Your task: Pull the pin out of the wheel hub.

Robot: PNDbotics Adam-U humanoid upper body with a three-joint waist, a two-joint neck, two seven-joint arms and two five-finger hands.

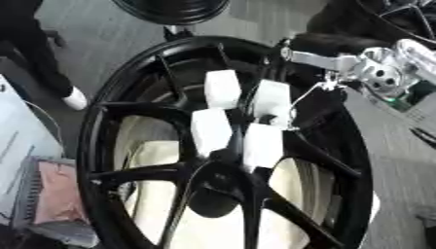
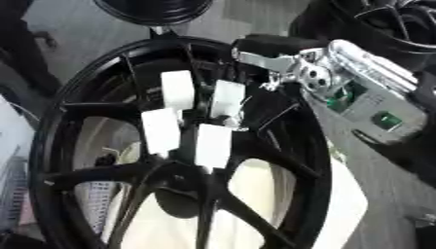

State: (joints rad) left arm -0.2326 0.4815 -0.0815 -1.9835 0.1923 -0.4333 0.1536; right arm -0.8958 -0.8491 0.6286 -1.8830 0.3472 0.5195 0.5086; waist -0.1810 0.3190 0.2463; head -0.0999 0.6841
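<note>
**Right hand over the black wheel's spokes**

A black wheel (image 2: 51,146) with thin spokes fills most of the right eye view, its centre hub (image 2: 180,200) toward six o'clock. The right hand (image 2: 255,48) comes in from two o'clock on a silver and grey arm (image 2: 357,82) and reaches over the rim. Four white blocks sit on the spokes just above the hub. Pale cream material (image 2: 255,185) shows through the gaps between spokes. A second dark wheel (image 2: 157,9) sits at twelve o'clock, and another at one o'clock. The pin cannot be made out.
</note>
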